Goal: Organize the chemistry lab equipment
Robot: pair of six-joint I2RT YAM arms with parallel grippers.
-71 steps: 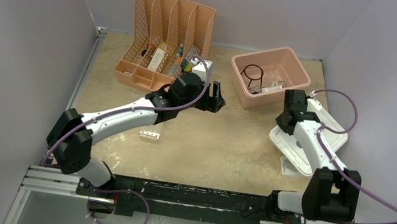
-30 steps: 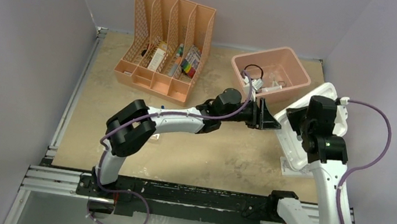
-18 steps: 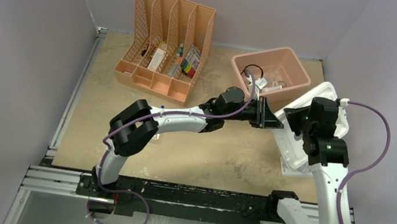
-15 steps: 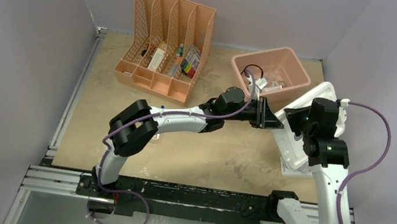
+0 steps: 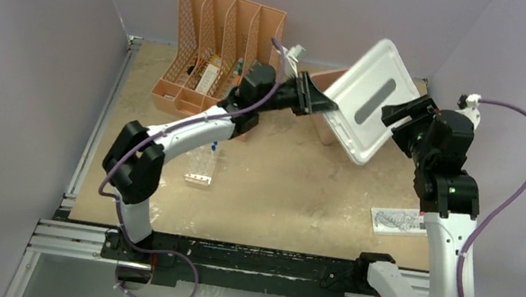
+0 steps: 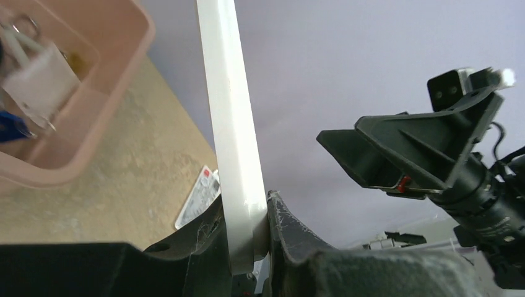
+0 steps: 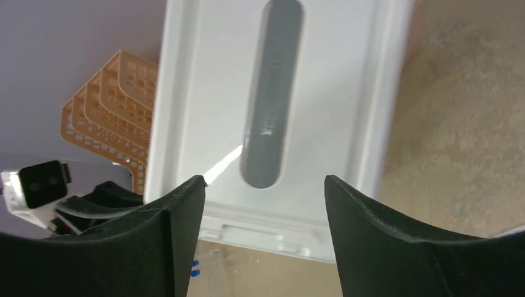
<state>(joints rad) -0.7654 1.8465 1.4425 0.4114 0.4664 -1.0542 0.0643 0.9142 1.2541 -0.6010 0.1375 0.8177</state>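
My left gripper (image 5: 326,104) is shut on the edge of the white lid (image 5: 366,101), which hangs tilted in the air in front of the pink tub (image 5: 319,131). The left wrist view has the lid (image 6: 232,124) edge-on between the jaws, with the tub (image 6: 86,136) holding blurred small items (image 6: 37,80). My right gripper (image 5: 397,119) is open just right of the lid, touching nothing. Its wrist view faces the lid (image 7: 204,93) and its grey slot (image 7: 272,93). A small white tube rack (image 5: 197,180) lies on the table; blue tube caps (image 7: 195,267) peek out.
The peach slotted organizer (image 5: 219,49) stands at the back left with items in its slots. A printed card (image 5: 399,220) lies flat on the table at the right. The purple walls close in on three sides.
The lid has risen from the table's right side and swung back-left, lifted by my right gripper and passed to my left. My right gripper let go of it and opened. The card underneath now shows.
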